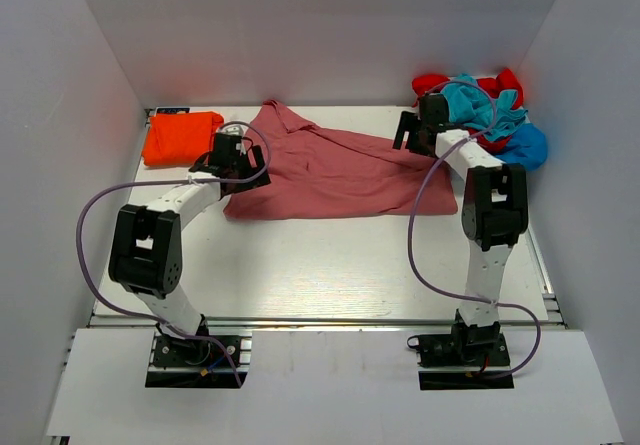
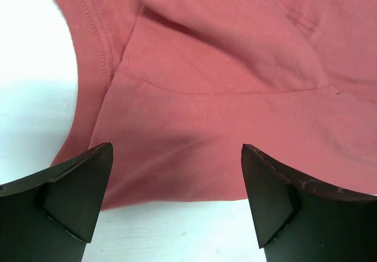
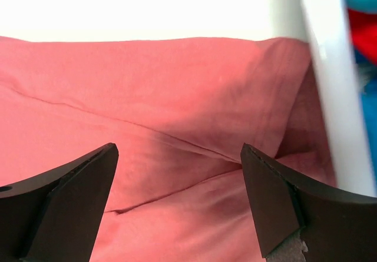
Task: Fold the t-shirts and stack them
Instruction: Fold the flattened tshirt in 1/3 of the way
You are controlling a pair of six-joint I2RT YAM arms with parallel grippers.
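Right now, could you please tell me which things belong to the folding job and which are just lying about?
Job: pink-red shirt, spread out; folded orange shirt; heap of red, teal and blue shirts.
Not the job: purple cables; white table.

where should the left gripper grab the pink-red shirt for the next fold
Probably at the left edge of the pink-red shirt, near its corner. The cloth lies flat there with bare table just beyond, so an edge is free to pinch. Come straight down from above: the left gripper hovers open over that edge, and lowering it should catch the hem rather than mid-cloth.
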